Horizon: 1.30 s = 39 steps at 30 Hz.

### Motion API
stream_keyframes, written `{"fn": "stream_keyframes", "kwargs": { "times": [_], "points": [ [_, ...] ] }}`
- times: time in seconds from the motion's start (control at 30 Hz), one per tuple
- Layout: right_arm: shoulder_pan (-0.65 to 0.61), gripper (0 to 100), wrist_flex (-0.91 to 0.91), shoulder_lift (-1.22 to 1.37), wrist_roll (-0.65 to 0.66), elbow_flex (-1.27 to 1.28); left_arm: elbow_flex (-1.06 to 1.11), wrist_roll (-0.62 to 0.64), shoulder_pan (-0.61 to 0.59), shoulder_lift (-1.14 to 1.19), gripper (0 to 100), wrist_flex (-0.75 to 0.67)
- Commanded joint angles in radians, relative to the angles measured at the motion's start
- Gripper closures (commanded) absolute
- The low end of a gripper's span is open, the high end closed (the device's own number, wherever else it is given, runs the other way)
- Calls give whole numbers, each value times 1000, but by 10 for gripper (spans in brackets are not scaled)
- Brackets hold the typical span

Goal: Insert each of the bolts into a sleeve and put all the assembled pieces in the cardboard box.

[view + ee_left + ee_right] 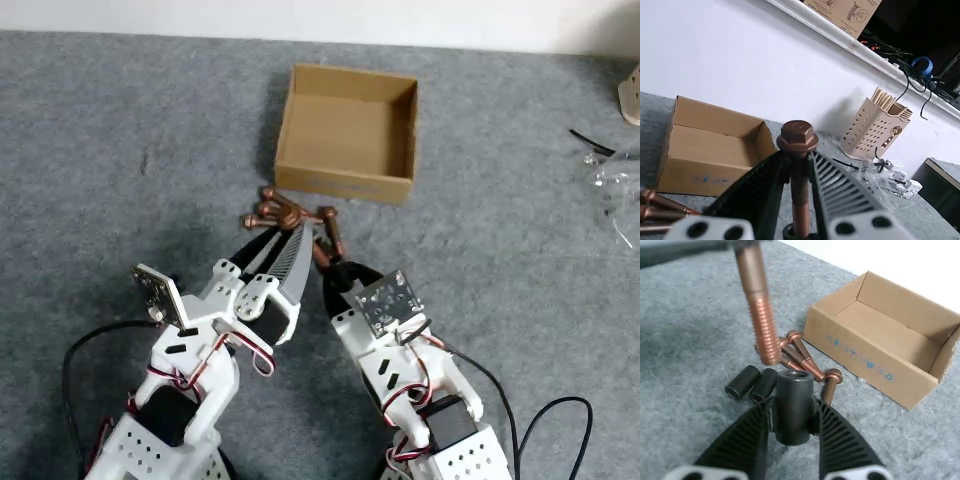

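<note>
- High view: both arms meet mid-surface (120, 150), just short of the open box (345, 135). The left tool (293, 250) and right tool (325, 262) close in together over the spare bolts (275, 213), which lie near the box's front wall. I judge this spot suits me because stock and drop-off are both near. No finished piece is boxed so far.
- Left wrist view: my left tool (799, 160) is clamped on a bolt (800, 195). It grips the shank right under the hex head. That keeps the head up and leaves the thread hanging free below for insertion. The box stands beyond, with spare bolts on the surface near it.
- Right wrist view: my right tool (794, 412) is closed round a sleeve (794, 395), held upright with its bore facing up to take the bolt. The bolt's threaded end hangs just above the mouth, a touch off to one side and not yet in. Two loose sleeves (752, 383) lie just beside the tool. More bolts lie between them and the box.
- My read: the first insertion is in hand. I need a small sideways correction before lowering, or the thread may catch the rim.
</note>
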Motion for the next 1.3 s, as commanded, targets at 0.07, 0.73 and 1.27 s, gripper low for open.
{"fn": "stream_keyframes", "kwargs": {
  "times": [0.07,0.73,1.27],
  "points": [
    [-12,994,-7,-18,3,154,-70,0,-21,16,994,-5],
    [-8,994,-8,-18,3,154,-321,8,-24,536,994,-178],
    [-8,994,-8,-16,3,154,-208,3,67,403,994,-158]
  ]
}}
